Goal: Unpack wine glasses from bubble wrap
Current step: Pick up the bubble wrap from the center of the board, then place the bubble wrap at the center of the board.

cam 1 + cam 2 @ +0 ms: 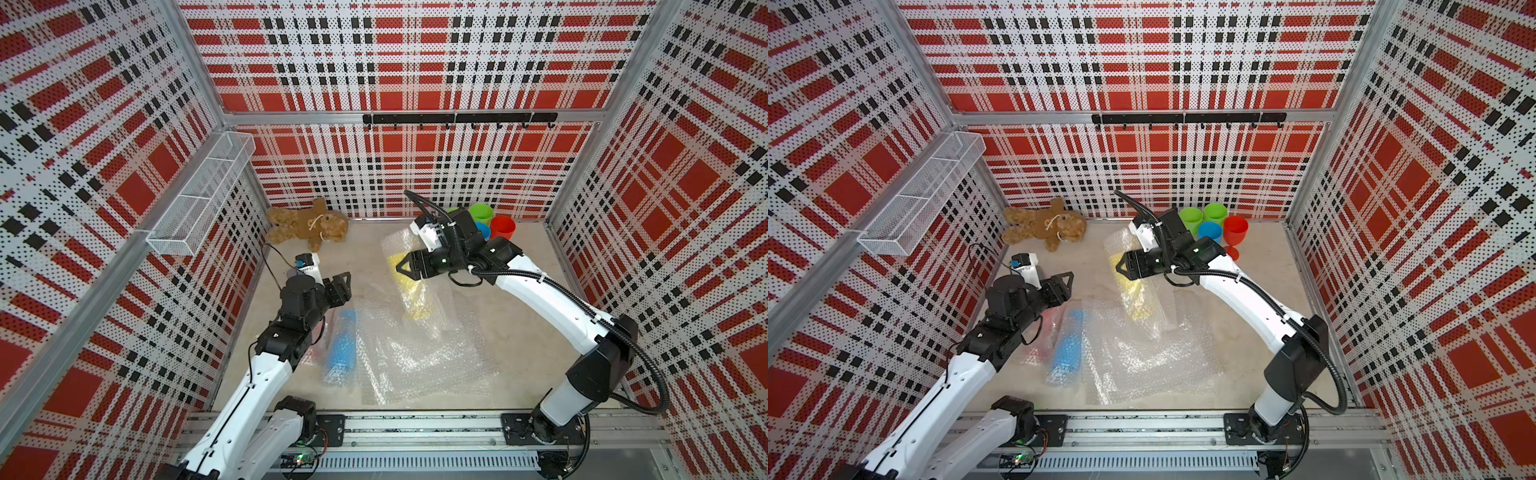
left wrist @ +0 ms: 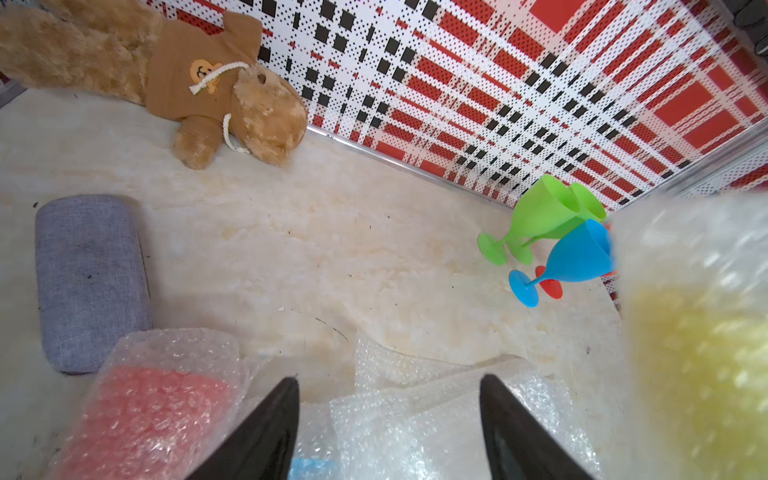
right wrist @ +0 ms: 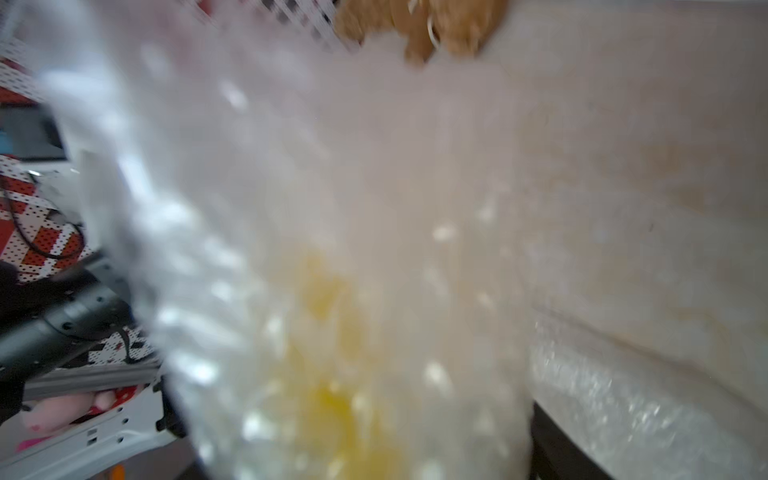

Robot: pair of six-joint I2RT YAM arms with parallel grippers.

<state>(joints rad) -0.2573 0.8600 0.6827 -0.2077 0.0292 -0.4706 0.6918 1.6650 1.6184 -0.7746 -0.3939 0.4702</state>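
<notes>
Right claw (image 1: 399, 267) apparently grips bubble-wrapped yellow goblet (image 1: 411, 295); left claw (image 2: 389, 380) gapes.

You've got four bare goblets (image 1: 1209, 232) clustered back R, close to rear wall (image 1: 415, 187); teddy (image 1: 307, 226) lies back L, by same wall. In front of teddy, case (image 2: 91, 282) sits on table (image 1: 523, 382), under far end of L arm (image 1: 266, 374). Front-centre, loose bubble wrap sheets (image 1: 415, 353) overlap. Along their L edge lies inner bundle (image 1: 343, 345); just L of it, under L arm and in front of case, outer bundle (image 2: 153, 407). Btw fingers of R gripper (image 1: 400, 267) sits raised bundle (image 1: 409, 286), tilted, behind sheets, near end over their back edge. L gripper (image 2: 388, 376) hangs btw case & raised bundle.
</notes>
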